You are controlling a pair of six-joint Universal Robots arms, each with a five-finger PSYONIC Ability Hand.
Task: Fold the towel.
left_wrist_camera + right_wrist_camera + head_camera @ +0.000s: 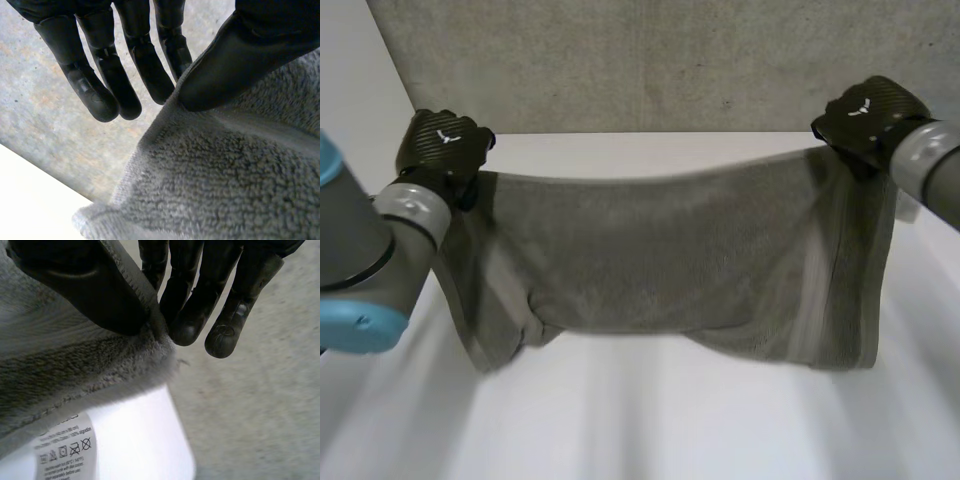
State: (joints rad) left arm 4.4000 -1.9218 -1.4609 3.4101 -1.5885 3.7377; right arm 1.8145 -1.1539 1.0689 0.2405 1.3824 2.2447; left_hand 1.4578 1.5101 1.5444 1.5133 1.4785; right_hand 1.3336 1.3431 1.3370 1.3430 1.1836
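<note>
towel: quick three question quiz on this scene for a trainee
1. True or false: the towel is held up by one hand alone.
2. How does the left hand hold it? A) a top corner pinched between thumb and fingers B) palm pressed on its middle C) not touching it
3. What white item hangs from the towel's edge near the right hand?
Key: 1 false, each hand pinches a top corner. 2 A. 3 the care label.
</note>
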